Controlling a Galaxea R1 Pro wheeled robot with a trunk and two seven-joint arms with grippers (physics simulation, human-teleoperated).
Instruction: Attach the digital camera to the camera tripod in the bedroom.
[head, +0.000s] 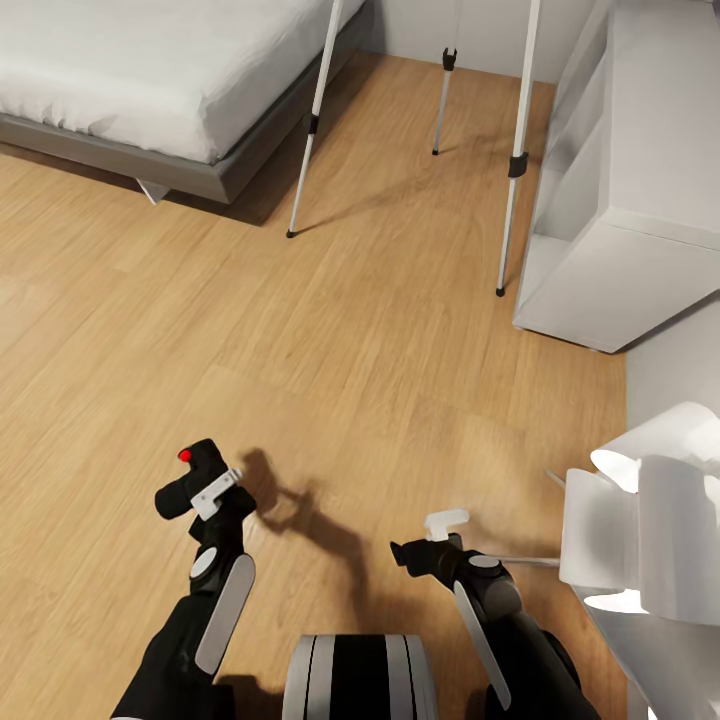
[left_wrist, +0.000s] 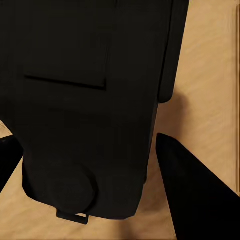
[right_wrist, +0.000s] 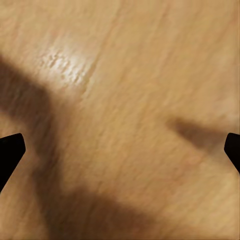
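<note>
The small black digital camera (head: 199, 463), red dot on top, is held low over the wood floor at the lower left of the head view, with my left gripper (head: 207, 492) shut on it. In the left wrist view the camera's black body (left_wrist: 85, 100) sits between the two fingers (left_wrist: 192, 195). The camera tripod (head: 313, 112) stands ahead near the back wall. Three silver-white legs with black joints show, and its head is cut off above the picture. My right gripper (head: 404, 553) hangs open over bare floor, its fingertips (right_wrist: 11, 150) far apart.
A grey bed with a white mattress (head: 150, 60) lies at the back left, close to the tripod's left leg. A white shelf unit (head: 640, 200) stands at the right beside the right leg. A white lamp-like object (head: 650, 540) is near my right arm. Wood floor (head: 380, 360) stretches between.
</note>
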